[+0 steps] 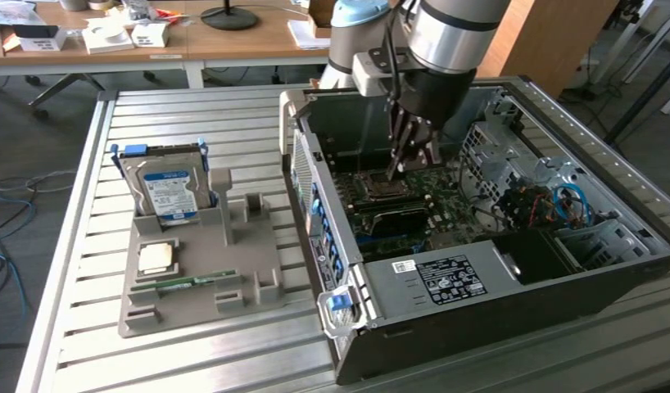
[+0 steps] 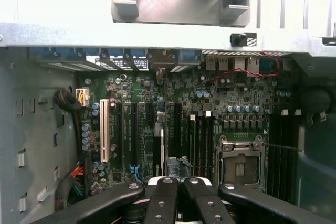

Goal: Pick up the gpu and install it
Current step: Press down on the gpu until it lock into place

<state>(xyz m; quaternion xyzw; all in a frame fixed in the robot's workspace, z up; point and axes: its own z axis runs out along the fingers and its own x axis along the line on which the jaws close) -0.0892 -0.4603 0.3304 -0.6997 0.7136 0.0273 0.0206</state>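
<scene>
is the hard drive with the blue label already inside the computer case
No, the hard drive stands upright in the grey holder tray on the table, outside the computer case.

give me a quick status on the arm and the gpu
Gripper shut, down inside the open computer case, just above the motherboard. Gpu apparently standing on edge at the fingertips, over the slots. Nothing seen blocking.

Probably a lab: desks (image 1: 149, 49), cables (image 1: 7, 213)
</scene>
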